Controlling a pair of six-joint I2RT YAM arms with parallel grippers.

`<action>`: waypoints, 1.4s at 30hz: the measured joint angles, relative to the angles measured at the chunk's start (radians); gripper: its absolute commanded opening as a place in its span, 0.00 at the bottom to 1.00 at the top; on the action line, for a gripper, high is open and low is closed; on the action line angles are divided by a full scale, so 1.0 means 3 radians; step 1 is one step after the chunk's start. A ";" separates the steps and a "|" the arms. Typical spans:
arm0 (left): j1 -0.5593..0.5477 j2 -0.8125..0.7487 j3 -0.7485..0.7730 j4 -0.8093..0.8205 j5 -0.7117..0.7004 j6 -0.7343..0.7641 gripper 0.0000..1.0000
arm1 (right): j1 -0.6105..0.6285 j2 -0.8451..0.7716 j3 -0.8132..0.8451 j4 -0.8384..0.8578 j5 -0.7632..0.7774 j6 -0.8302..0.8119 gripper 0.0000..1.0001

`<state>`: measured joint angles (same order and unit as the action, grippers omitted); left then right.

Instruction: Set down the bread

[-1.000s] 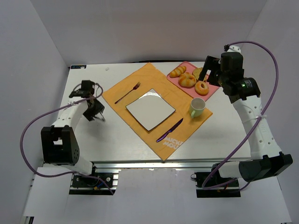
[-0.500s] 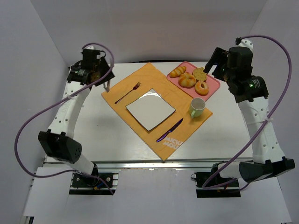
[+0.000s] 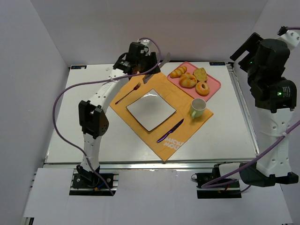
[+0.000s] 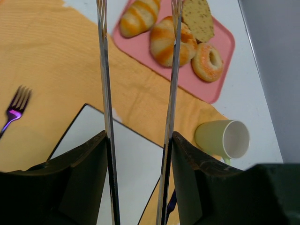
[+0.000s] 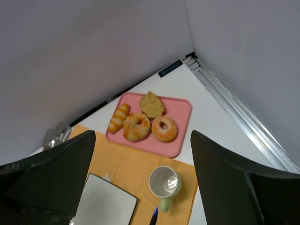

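Several breads lie on a pink tray (image 3: pixel 213 86) at the back right: a striped roll (image 3: pixel 178 71), a twisted round bread (image 3: pixel 188 80), a brown slice (image 3: pixel 200 74) and a ring doughnut (image 3: pixel 203 87). My left gripper (image 3: pixel 146 63) is shut on metal tongs (image 3: pixel 157 69) above the mat's back corner. In the left wrist view the gripper (image 4: pixel 139 138) holds the tongs (image 4: pixel 104 70) with blades apart, tips over the roll (image 4: pixel 139 17) and twisted bread (image 4: pixel 159 42). A white square plate (image 3: pixel 151 109) is empty. My right gripper (image 3: pixel 244 47) is open, high at the right.
An orange placemat (image 3: pixel 187 96) carries the plate, a purple fork (image 3: pixel 129 93), a purple knife (image 3: pixel 169 131) and a green cup (image 3: pixel 198 108). Grey walls stand close behind and beside the table. The right wrist view shows the tray (image 5: pixel 180 140) and cup (image 5: pixel 165 183) from above.
My left arm has swung from the table's left side to the back middle, carrying the tongs toward the tray. My right arm has lifted up and away to the right.
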<state>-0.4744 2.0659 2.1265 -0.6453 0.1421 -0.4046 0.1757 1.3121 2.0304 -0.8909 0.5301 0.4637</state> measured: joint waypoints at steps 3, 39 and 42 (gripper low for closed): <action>-0.0067 0.0338 0.0284 0.0080 0.0149 -0.0004 0.63 | -0.0020 -0.0070 0.0005 -0.0027 0.0081 0.0011 0.89; -0.0281 0.1118 0.0028 0.0715 0.0699 -0.0758 0.72 | -0.0028 -0.0651 -0.1148 -0.0114 0.0013 0.0443 0.89; -0.0291 0.1184 0.0017 0.0752 0.0716 -0.0801 0.73 | -0.0031 -0.0656 -0.1150 -0.0109 0.0001 0.0441 0.89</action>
<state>-0.5617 2.4210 2.1315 -0.4198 0.3569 -0.6449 0.1665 1.1152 1.6855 -0.9237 0.5304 0.5961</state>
